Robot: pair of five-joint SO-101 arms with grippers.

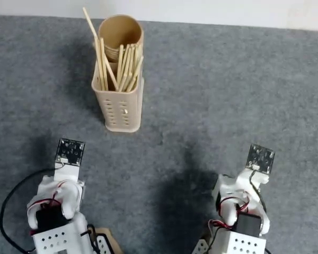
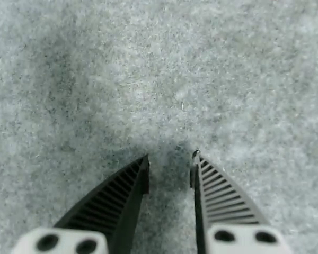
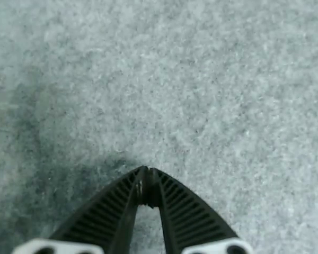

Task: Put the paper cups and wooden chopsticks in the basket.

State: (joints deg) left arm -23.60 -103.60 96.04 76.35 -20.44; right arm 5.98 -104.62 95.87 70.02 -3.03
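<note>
Paper cups [image 1: 120, 32]: nested in one stack, standing upright in the back of the basket [image 1: 118, 108]. Several rims show inside the top one, but the exact number can't be read.
Wooden chopsticks [image 1: 124, 66]: roughly ten, upright in the front of the same basket and leaning on each other. One stick slants out higher than the rest. Overlap prevents a firm count.
Basket: one, tall and perforated, standing on the grey table [image 1: 228, 95], well ahead of both arms.

Handling (judgement):
- Cups are light and thin-walled and would crush under a hard squeeze. Take one at the rim, or gently across the wall.
- Chopsticks are light, stiff, thin and smooth, and likely to roll or pivot. Pinch near mid-length.

Left pincer [image 2: 169, 159]: jaws a little apart, nothing between them, over bare table.
Right pincer [image 3: 147, 172]: tips closed together, holding nothing.
Task looks complete as things lie.
</note>
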